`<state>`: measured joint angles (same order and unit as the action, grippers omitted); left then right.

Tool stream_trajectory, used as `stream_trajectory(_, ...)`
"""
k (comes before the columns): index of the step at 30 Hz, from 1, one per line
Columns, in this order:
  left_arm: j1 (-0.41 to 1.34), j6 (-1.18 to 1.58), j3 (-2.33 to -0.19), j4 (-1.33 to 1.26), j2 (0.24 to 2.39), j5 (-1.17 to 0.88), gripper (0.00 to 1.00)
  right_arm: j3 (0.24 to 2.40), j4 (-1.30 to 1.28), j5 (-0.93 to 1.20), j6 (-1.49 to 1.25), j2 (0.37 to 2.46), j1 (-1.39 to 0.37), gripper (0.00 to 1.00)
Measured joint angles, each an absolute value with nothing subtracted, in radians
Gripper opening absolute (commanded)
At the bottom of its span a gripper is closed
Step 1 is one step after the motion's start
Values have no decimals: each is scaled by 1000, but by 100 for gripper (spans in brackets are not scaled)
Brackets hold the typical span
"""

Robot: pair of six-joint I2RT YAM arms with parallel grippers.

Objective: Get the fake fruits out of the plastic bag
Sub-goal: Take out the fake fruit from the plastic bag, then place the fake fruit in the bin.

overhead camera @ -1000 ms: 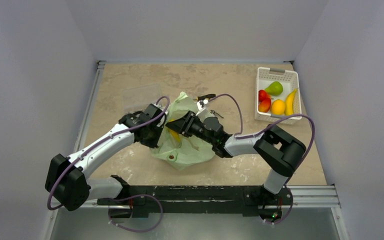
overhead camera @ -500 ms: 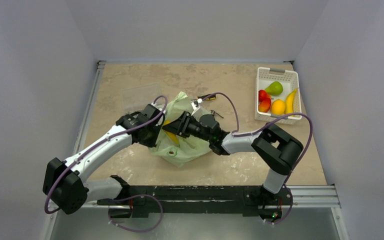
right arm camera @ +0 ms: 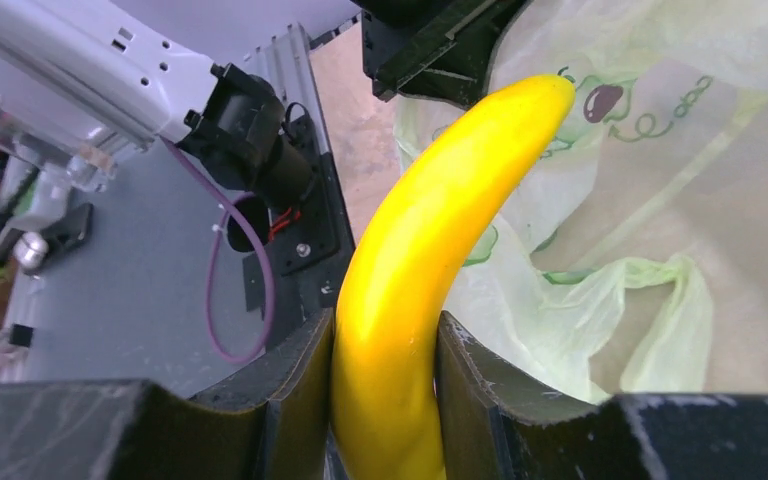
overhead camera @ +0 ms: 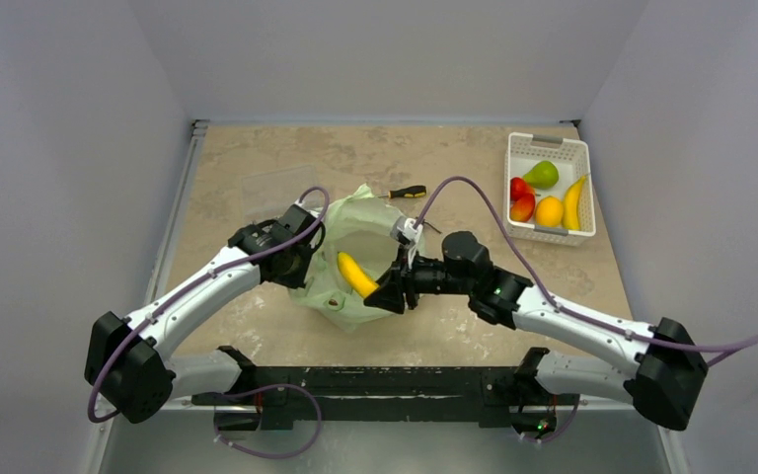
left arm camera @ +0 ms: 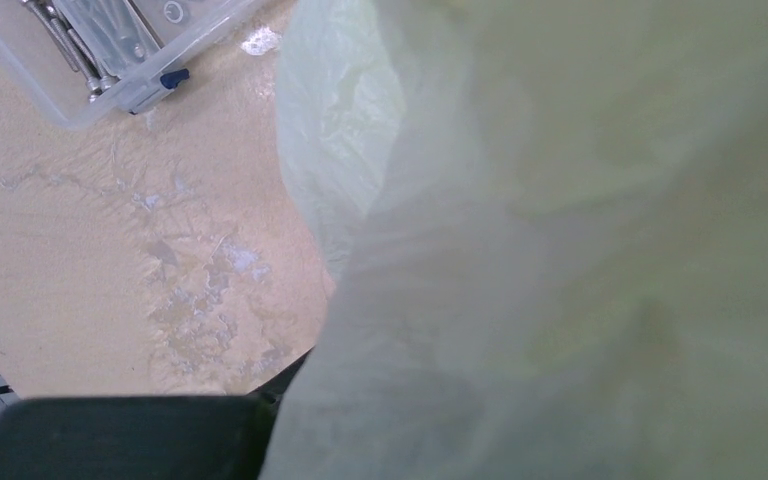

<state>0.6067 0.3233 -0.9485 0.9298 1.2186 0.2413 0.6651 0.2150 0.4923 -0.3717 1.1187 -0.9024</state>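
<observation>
Mid-frame, the left pincer point(overhead camera: 301, 259) pinches the plastic bag point(overhead camera: 365, 225) taut so the right pincer point(overhead camera: 387, 294), clamped on the banana point(overhead camera: 354, 274), can draw it clear.

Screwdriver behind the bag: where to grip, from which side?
Take the screwdriver by its thick yellow-and-black handle, from straight above, jaws across its length. It lies flat on the table, and its thin shaft points toward the plastic bag.
</observation>
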Motion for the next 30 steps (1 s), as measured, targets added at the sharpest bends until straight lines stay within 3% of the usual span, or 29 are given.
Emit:
stream_trajectory(3, 602, 330, -950, 933, 1219, 236, 2, 687, 107, 447, -291, 1032, -903, 0)
stream_trajectory(7, 596, 329, -959, 934, 1219, 202, 45, 739, 7, 222, -218, 904, -903, 0)
stream_trajectory(11, 595, 329, -962, 933, 1214, 166, 68, 748, 15, -110, -171, 784, -902, 0)
stream_trajectory(15, 590, 329, -961, 924, 1133, 141, 74, 776, 14, -409, -136, 787, -855, 0)
stream_trajectory(20, 589, 330, -958, 894, 980, 141, 82, 868, 4, -604, -134, 942, -670, 0)
stream_trajectory(24, 589, 330, -944, 870, 850, 154, 90, 962, -54, -640, -175, 1139, -480, 0)
stream_trajectory(30, 589, 330, -912, 830, 695, 187, 93, 1157, -138, -599, -210, 1449, -211, 0)
